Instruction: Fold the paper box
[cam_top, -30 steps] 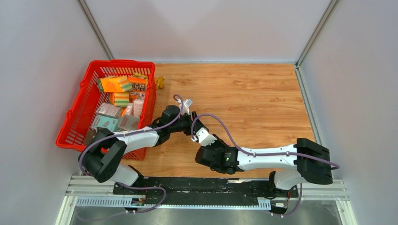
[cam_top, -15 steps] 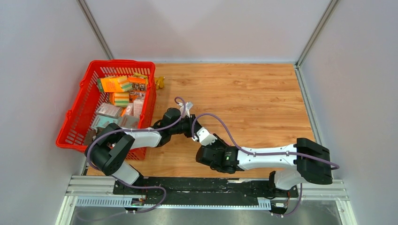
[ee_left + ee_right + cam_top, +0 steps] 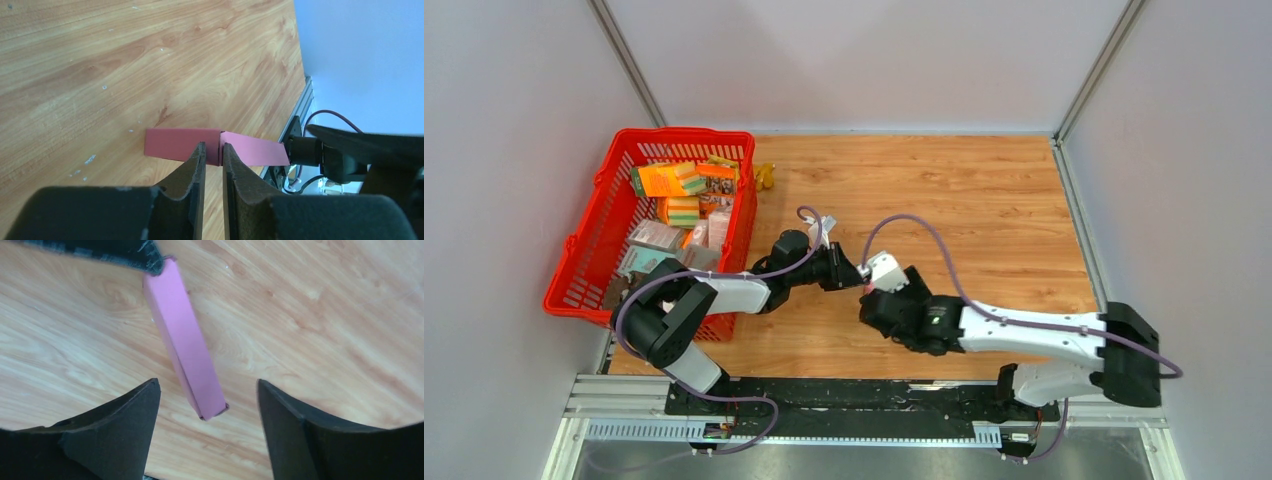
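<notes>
Pink paper box (image 3: 189, 340) sat pinched in my left gripper's (image 3: 213, 150) nearly closed jaws; my right gripper's (image 3: 207, 385) jaws stood spread wide either side of it, not touching

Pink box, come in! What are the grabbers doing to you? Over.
Left gripper pinching the paper box. Right gripper open, straddling it, no touch. Red basket well aside.

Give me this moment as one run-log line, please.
left gripper: shut on paper box end | right gripper: open around box, not touching
</notes>
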`<act>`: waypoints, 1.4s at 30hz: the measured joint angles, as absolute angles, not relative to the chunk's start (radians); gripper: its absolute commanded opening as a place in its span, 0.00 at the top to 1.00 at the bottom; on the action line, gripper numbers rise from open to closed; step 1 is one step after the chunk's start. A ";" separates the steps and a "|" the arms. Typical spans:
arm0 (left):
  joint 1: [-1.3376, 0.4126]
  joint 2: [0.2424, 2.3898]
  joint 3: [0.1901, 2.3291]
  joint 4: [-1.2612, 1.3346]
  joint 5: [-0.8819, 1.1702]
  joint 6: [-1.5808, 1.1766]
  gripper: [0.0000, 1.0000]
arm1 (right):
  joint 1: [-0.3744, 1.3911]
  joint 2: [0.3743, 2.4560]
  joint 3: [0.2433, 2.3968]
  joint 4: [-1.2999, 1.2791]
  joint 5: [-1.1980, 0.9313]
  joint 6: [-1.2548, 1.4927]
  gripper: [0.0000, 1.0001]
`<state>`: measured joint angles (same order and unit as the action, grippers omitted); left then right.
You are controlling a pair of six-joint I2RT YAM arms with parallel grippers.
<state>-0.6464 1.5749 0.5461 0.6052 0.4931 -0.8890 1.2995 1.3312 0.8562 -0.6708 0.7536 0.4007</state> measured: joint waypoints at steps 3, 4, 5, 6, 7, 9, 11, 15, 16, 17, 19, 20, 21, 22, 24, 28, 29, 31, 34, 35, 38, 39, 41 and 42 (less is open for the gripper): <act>-0.646 1.576 0.547 0.606 0.493 -0.887 0.84 | 1.185 1.188 0.875 -0.720 0.609 0.492 0.21; -0.646 1.576 0.547 0.607 0.493 -0.886 0.84 | 1.115 1.130 0.874 -0.732 0.537 0.534 0.22; -0.646 1.576 0.547 0.607 0.493 -0.884 0.84 | 1.058 1.084 0.868 -0.737 0.487 0.564 0.23; -0.646 1.576 0.547 0.607 0.493 -0.884 0.84 | 0.986 1.028 0.849 -0.728 0.401 0.610 0.25; -0.646 1.576 0.547 0.607 0.493 -0.884 0.84 | 0.921 0.977 0.822 -0.725 0.341 0.649 0.27; -0.646 1.576 0.547 0.608 0.493 -0.883 0.84 | 0.823 0.898 0.746 -0.702 0.199 0.719 0.30; -0.646 1.578 0.547 0.611 0.492 -0.881 0.84 | 0.737 0.833 0.655 -0.671 0.050 0.788 0.33; -0.646 1.578 0.547 0.615 0.492 -0.881 0.84 | 0.607 0.799 0.517 -0.575 -0.196 0.892 0.34; -0.646 1.578 0.547 0.615 0.492 -0.881 0.84 | 0.587 0.808 0.498 -0.557 -0.236 0.905 0.34; -0.646 1.578 0.547 0.615 0.492 -0.880 0.84 | 0.575 0.820 0.488 -0.541 -0.277 0.917 0.34; -0.646 1.578 0.547 0.617 0.492 -0.880 0.84 | 0.572 0.841 0.482 -0.517 -0.331 0.928 0.36; -0.646 1.578 0.547 0.617 0.491 -0.880 0.84 | 0.572 0.846 0.481 -0.503 -0.352 0.931 0.36; -0.646 1.578 0.547 0.618 0.490 -0.880 0.84 | 0.572 0.849 0.481 -0.492 -0.368 0.932 0.38; -0.646 1.578 0.547 0.618 0.490 -0.880 0.84 | 0.569 0.849 0.481 -0.483 -0.380 0.934 0.38; -0.646 1.578 0.547 0.619 0.490 -0.880 0.84 | 0.558 0.850 0.479 -0.462 -0.398 0.935 0.42; -0.646 1.578 0.547 0.619 0.489 -0.880 0.84 | 0.516 0.874 0.458 -0.422 -0.426 0.931 0.48; -0.646 1.578 0.547 0.619 0.489 -0.880 0.84 | 0.505 0.883 0.452 -0.416 -0.432 0.929 0.48; -0.646 1.578 0.547 0.619 0.489 -0.879 0.84 | 0.491 0.900 0.437 -0.403 -0.444 0.926 0.49; -0.646 1.578 0.547 0.619 0.489 -0.876 0.84 | 0.483 0.910 0.420 -0.391 -0.460 0.926 0.58; -0.646 1.578 0.547 0.619 0.489 -0.876 0.84 | 0.483 0.910 0.418 -0.384 -0.463 0.923 0.61; -0.646 1.578 0.547 0.619 0.489 -0.876 0.84 | 0.481 0.911 0.406 -0.349 -0.475 0.920 0.64; -0.647 1.578 0.547 0.619 0.489 -0.876 0.84 | 0.480 0.915 0.400 -0.336 -0.479 0.920 0.67; -0.646 1.578 0.547 0.619 0.489 -0.875 0.84 | 0.475 0.924 0.387 -0.310 -0.496 0.922 0.76; -0.646 1.578 0.547 0.619 0.489 -0.874 0.84 | 0.474 0.928 0.384 -0.300 -0.505 0.923 0.78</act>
<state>-0.6464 1.5784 0.5472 0.6193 0.4889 -0.8742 0.4736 0.9283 0.3836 -0.3004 -0.5049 0.9226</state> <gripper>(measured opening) 0.166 0.323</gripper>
